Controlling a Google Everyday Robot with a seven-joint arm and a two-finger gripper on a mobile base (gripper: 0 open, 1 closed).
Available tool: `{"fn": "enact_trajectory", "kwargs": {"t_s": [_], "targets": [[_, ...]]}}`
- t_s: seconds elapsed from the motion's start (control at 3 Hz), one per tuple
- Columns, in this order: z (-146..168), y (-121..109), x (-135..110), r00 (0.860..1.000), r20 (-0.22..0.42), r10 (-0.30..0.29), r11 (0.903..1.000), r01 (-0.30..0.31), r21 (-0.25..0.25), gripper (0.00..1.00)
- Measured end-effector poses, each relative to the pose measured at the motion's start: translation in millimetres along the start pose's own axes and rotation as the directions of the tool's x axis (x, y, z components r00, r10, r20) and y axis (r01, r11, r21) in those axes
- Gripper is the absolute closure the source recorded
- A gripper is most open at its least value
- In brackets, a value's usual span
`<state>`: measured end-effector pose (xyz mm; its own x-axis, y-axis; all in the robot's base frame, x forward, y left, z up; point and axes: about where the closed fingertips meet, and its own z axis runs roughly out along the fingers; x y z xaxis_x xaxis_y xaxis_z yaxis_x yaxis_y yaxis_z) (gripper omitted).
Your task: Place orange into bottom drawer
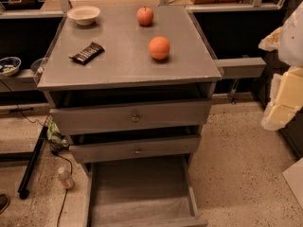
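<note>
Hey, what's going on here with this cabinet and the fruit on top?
Nothing is being handled right now. The orange sits on the grey cabinet top, toward its right side, with an apple behind it, a bowl at the back left and a dark snack bar on the left. The bottom drawer is pulled open. The robot's gripper is at the right edge of the view, off to the side of the cabinet and well apart from the orange.
</note>
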<state>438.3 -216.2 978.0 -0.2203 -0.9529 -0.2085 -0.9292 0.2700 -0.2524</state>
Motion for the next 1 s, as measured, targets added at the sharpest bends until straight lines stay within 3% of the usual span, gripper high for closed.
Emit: {"fn": "enact_trajectory", "kwargs": {"t_s": [0.67, 1.0], "targets": [[6.0, -10.0, -5.0, 1.000, 0.026, -0.002, 1.0000, 0.002, -0.007, 0.00], [16.9, -32.0, -20.9, 0.994, 0.106, -0.005, 0.9998, 0.007, -0.019, 0.00]]}}
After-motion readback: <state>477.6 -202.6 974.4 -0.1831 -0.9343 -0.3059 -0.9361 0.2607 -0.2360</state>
